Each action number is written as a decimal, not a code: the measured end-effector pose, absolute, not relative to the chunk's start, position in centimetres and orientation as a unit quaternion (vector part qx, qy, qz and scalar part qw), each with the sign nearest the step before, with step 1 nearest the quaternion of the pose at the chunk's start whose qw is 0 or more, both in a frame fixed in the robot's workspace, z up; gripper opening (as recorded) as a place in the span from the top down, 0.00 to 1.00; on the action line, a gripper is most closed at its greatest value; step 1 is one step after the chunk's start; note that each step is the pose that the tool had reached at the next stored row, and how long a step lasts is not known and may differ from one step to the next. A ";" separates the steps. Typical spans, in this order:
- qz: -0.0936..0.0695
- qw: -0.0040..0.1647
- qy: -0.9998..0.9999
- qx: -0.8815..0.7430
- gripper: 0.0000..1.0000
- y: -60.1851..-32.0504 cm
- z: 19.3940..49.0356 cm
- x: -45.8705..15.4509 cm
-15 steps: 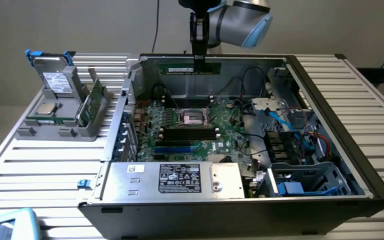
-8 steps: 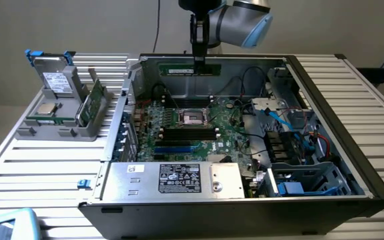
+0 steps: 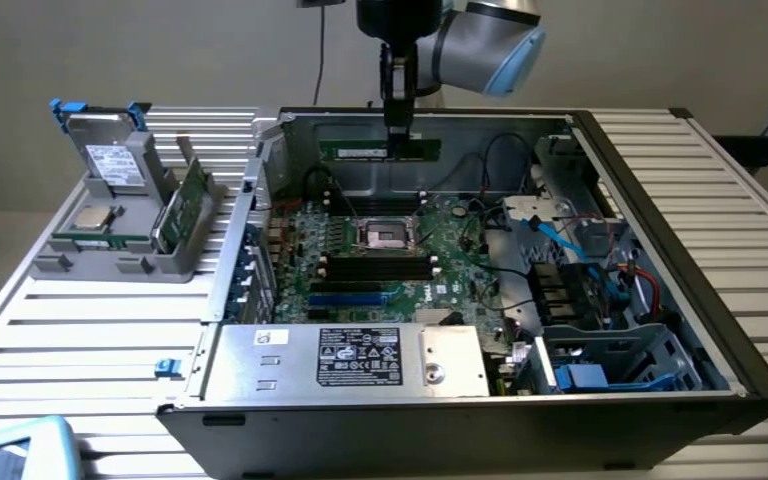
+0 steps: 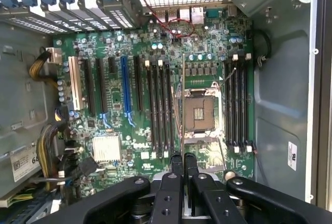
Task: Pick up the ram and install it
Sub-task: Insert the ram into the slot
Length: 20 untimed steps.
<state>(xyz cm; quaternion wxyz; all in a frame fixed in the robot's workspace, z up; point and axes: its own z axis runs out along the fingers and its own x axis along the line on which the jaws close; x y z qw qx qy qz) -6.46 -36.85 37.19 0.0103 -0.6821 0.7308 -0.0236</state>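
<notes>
Closest up is the open PC case [image 3: 744, 390], lying on its side and eating up most of the middle and right of the exterior view. It sits on a slatted metal table [image 3: 77, 330]. The grey robot arm [image 3: 491, 45] drops in from the top centre. Along the case's near edge, lower centre, there's the silver power supply [image 3: 357, 358] with its black label. Behind that is the green motherboard [image 3: 451, 265].

Over at the left middle of the frame, a grey parts tray [image 3: 111, 265] stands on the table, well apart from the arm. It has a boxy grey drive [image 3: 115, 165] upright in it, a green board [image 3: 192, 205] leaning beside that, and a small square silver chip [image 3: 96, 218] lying flat.

The ram [image 3: 357, 150] is up in the air at top centre, level, in front of the case's far wall and clear of the motherboard below. The gripper [image 3: 398, 135] has it clamped near its middle. In the wrist view the two black fingers [image 4: 176, 167] are squeezed close on the stick, which shows edge-on between a bank of long black slots [image 4: 158, 105] and the CPU socket [image 4: 199, 112].
</notes>
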 end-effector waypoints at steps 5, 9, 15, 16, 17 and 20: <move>-0.023 0.010 0.727 -0.686 0.87 -37.0 36.3 -6.5; -0.021 0.008 0.720 -0.694 0.87 -37.3 35.6 -6.5; -0.015 0.002 0.713 -0.701 0.87 -37.8 34.6 -6.4; -0.014 0.001 0.712 -0.702 0.87 -37.9 34.5 -6.4; -0.012 -0.001 0.712 -0.702 0.87 -37.9 34.4 -6.4; -0.009 -0.005 0.711 -0.703 0.87 -38.0 34.1 -6.3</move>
